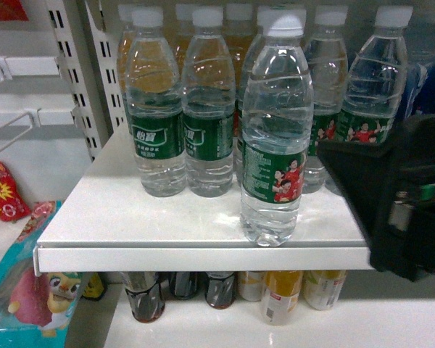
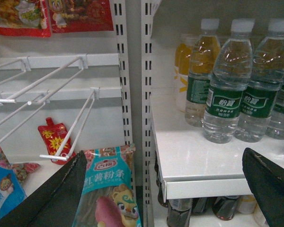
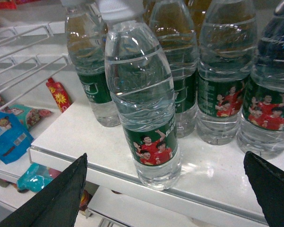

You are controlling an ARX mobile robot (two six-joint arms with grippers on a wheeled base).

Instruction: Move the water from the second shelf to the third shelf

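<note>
One water bottle [image 1: 274,138] stands upright alone at the near edge of the white shelf [image 1: 130,217], ahead of a row of like bottles [image 1: 181,116] at the far side. Right gripper [image 3: 165,189] fingers [image 3: 52,198] spread wide, flanking the bottle, not touching. Left gripper [image 2: 165,189] fingers likewise spread, holding nothing, near the shelf's left end

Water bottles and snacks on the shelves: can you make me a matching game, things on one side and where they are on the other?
Things:
1. front water bottle
2. dark cola bottles
3. red pouch
4. right gripper

Places:
A. on the shelf below the white shelf
B. open, just in front of the front bottle
C. alone near the shelf's front edge
D. behind the white wire hooks

Pairs: 1-C, 2-A, 3-D, 4-B
</note>
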